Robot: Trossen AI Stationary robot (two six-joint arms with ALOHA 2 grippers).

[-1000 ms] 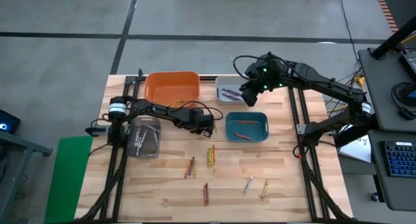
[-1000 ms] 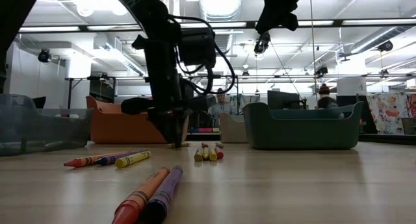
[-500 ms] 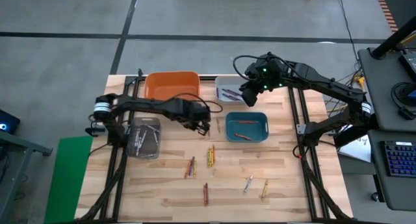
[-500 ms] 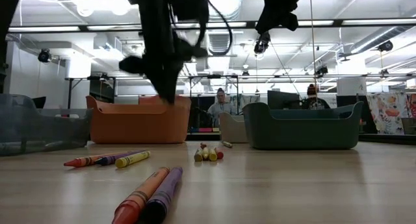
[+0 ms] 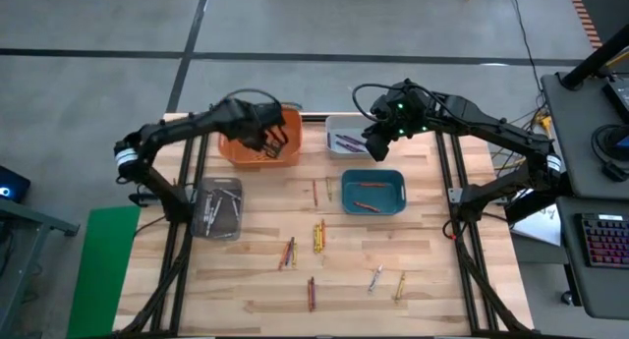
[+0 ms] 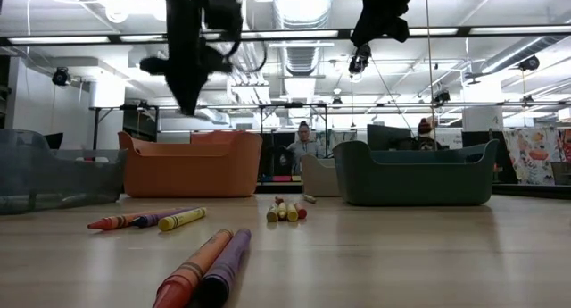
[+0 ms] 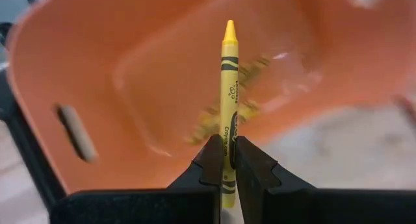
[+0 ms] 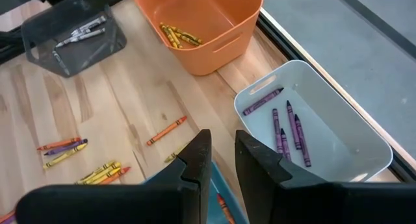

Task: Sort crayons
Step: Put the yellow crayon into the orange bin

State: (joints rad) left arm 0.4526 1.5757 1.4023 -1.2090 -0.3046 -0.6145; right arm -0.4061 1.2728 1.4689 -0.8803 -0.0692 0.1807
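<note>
Yellow wax crayon (image 7: 229, 100) pinched at its lower end in left gripper (image 7: 226, 160), long axis pointing out past the fingertips. Gripper hangs over orange plastic bin (image 5: 257, 131) at table's far edge, directly above yellow crayons (image 8: 177, 35) already inside. Right gripper (image 8: 221, 156) waits, part open, empty, over white bin (image 8: 338, 113).
</note>
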